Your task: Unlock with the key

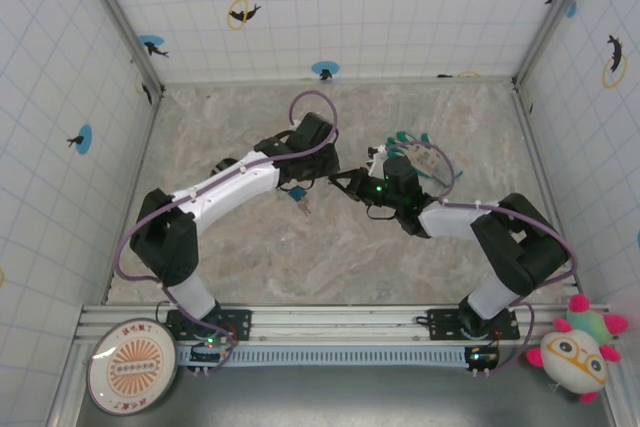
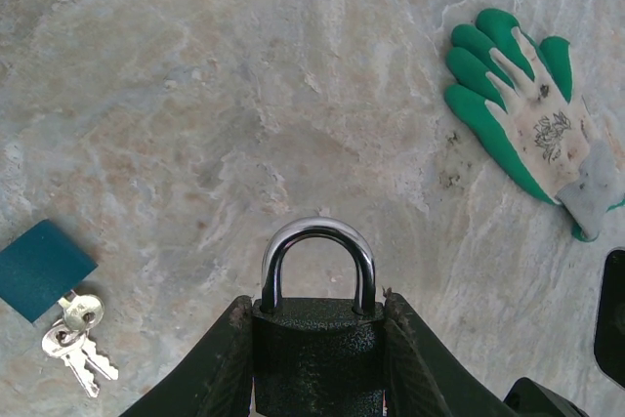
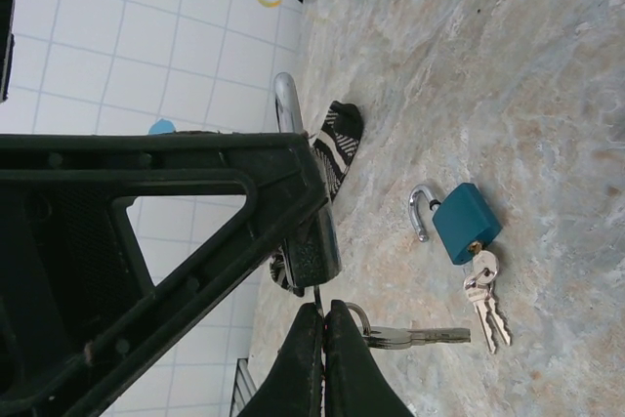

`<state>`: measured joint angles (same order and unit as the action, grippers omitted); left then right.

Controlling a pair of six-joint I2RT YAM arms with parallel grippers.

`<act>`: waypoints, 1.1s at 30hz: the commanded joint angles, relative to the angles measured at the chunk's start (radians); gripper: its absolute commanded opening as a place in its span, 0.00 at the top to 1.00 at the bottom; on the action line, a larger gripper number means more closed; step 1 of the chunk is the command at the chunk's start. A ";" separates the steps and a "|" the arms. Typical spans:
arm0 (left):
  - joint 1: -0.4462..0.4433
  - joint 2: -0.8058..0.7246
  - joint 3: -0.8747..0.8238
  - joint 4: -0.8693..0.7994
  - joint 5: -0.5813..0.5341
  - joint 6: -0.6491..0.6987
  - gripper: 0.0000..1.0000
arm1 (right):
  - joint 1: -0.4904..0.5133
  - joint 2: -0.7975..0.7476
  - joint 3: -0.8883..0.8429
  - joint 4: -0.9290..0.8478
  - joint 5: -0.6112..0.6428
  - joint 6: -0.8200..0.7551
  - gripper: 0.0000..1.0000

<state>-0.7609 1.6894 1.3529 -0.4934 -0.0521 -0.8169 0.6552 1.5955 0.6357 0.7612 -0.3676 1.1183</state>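
Your left claw [image 2: 317, 312] clamps the black padlock [image 2: 314, 370], shackle [image 2: 317, 234] seated shut. Your right claw [image 3: 323, 312] pinches the key [image 3: 317, 293] at the lock's base. Turn and release not yet done.

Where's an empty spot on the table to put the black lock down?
Bare table lies between the arms' bases and the blue padlock, and along the back wall. It's crowded mid-table: blue padlock, its keys, glove, left hand, right hand.
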 commanded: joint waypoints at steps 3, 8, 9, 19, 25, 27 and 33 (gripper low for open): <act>-0.020 -0.071 -0.062 -0.074 0.119 -0.028 1.00 | -0.040 -0.025 0.003 0.076 0.163 0.026 1.00; -0.015 -0.104 -0.103 -0.040 0.123 -0.041 1.00 | -0.047 -0.034 -0.004 0.084 0.140 0.026 1.00; -0.012 -0.117 -0.116 -0.027 0.119 -0.045 1.00 | -0.048 -0.038 -0.008 0.095 0.136 0.028 1.00; 0.016 -0.242 -0.238 0.124 0.144 -0.100 1.00 | -0.061 -0.052 -0.050 0.206 0.109 0.105 1.00; 0.029 -0.303 -0.295 0.212 0.167 -0.133 1.00 | -0.062 -0.021 -0.083 0.344 0.083 0.184 1.00; 0.032 -0.325 -0.309 0.230 0.165 -0.138 1.00 | -0.060 -0.013 -0.092 0.381 0.076 0.202 1.00; 0.038 -0.341 -0.305 0.206 0.143 -0.140 1.00 | -0.056 0.000 -0.100 0.415 0.050 0.214 1.00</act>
<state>-0.7235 1.3788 1.0542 -0.1875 0.0521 -0.9524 0.6521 1.5806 0.5503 1.1217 -0.4583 1.3037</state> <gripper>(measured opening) 0.332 0.051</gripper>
